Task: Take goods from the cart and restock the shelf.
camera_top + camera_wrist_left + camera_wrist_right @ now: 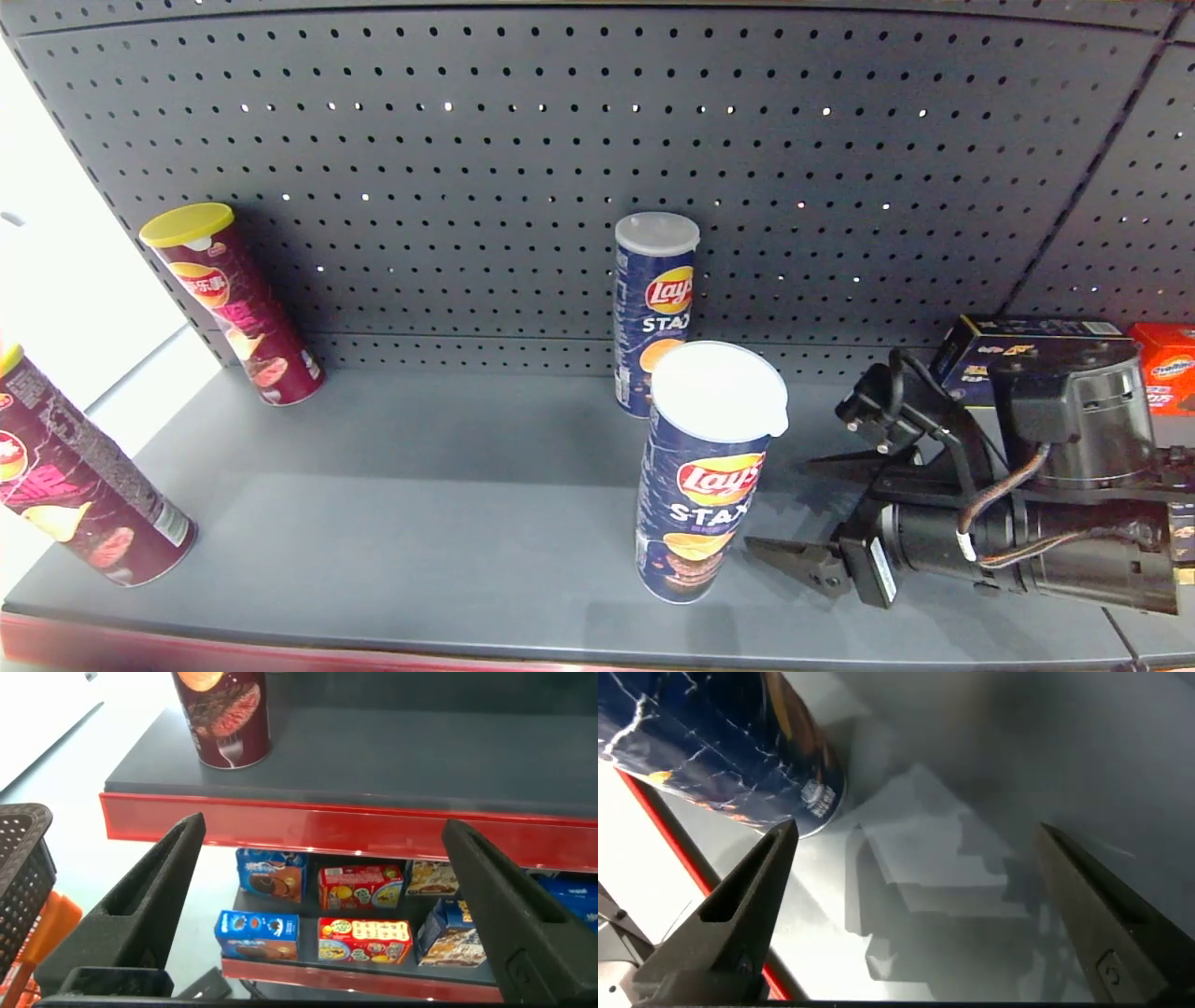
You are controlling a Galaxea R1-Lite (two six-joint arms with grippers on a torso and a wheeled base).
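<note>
The front blue chip can (705, 471) stood upright on the grey shelf (448, 485), white lid on, close to the front lip. Just to its right, the right gripper (780, 504) lay low over the shelf, jaws spread wide and holding nothing, its tips pointing at the can but not touching it. The right wrist view showed the same can (738, 756) just off one fingertip. Behind the front can, against the pegboard (560, 140), stood a second blue chip can (655, 313). Far to its left were two maroon cans, one at the back (233, 303) and one near the front (79, 481). Beyond the gripper, right of the front can, sat a dark blue box (1018, 350) and an orange box (1162, 359). The left gripper (324, 826) hung wide open out in front of the shelf's red edge (355, 821), empty.
</note>
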